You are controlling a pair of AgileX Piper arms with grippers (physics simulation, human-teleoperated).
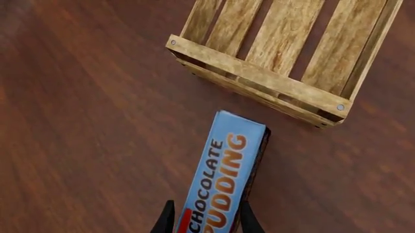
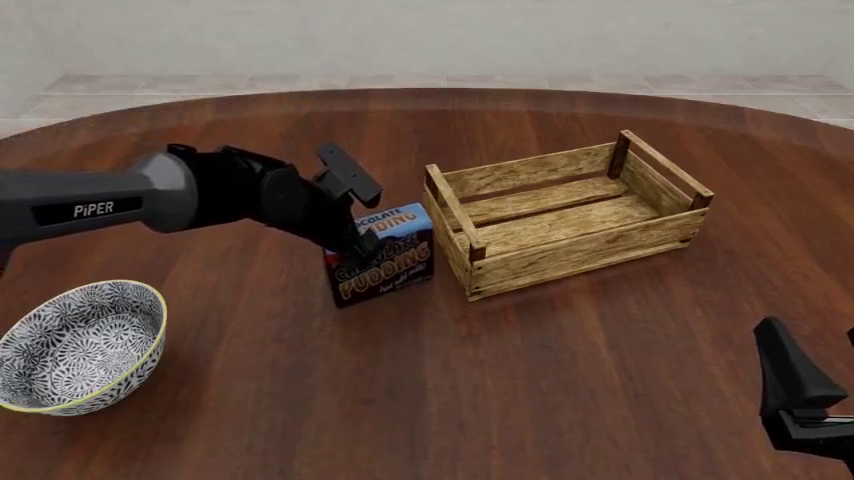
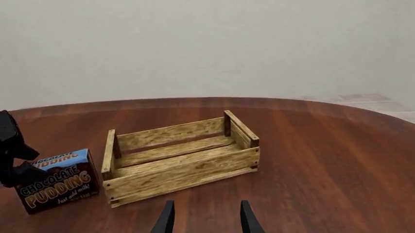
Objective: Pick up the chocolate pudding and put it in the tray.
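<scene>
While the chocolate pudding (image 2: 383, 254) stands near the worktop's (image 2: 561, 380) middle, just beside the tray's (image 2: 574, 222) left end, the left claw (image 2: 358, 238) is closed on it, seemingly not yet lifted. Next comes raising it over the tray wall. The right claw (image 3: 205, 218) waits open, holding nothing.

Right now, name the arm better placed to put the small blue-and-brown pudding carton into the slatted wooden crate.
Left. The left gripper straddles the blue-and-brown chocolate pudding carton beside the light wooden slatted crate. The right gripper is open, empty and farther away.
</scene>
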